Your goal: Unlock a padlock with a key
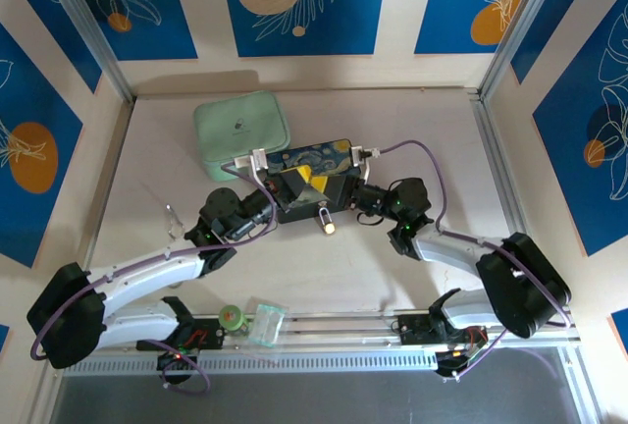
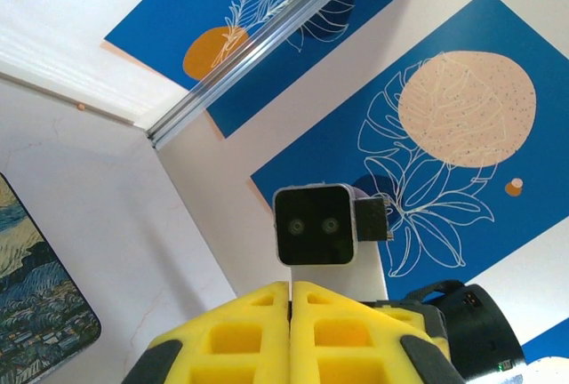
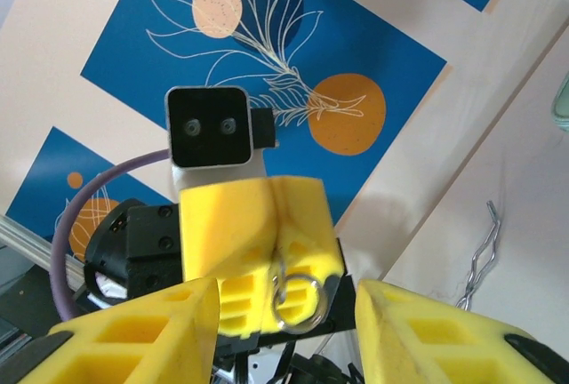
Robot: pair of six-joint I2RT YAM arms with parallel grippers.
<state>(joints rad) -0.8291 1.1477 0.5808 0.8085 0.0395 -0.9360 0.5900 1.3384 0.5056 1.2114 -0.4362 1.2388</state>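
Left end effector (image 3: 277, 255): clamped shut, key (image 3: 298, 302) and its ring pinched at the tips.
Right end effector (image 3: 286, 313): part open, empty, facing the key.
Padlock (image 1: 327, 225): lying on surface (image 1: 412, 139), just before box (image 1: 314, 156).
Handling: steady the padlock body first, then line the blade squarely with the keyhole before pushing.

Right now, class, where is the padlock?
In the top view, the padlock lies on the table near the centre, just in front of the painted box's near edge.

A robot lab cell: aluminium rails (image 1: 88, 33) frame a table (image 1: 343, 282) walled by blue leaf-print panels (image 1: 339, 17)
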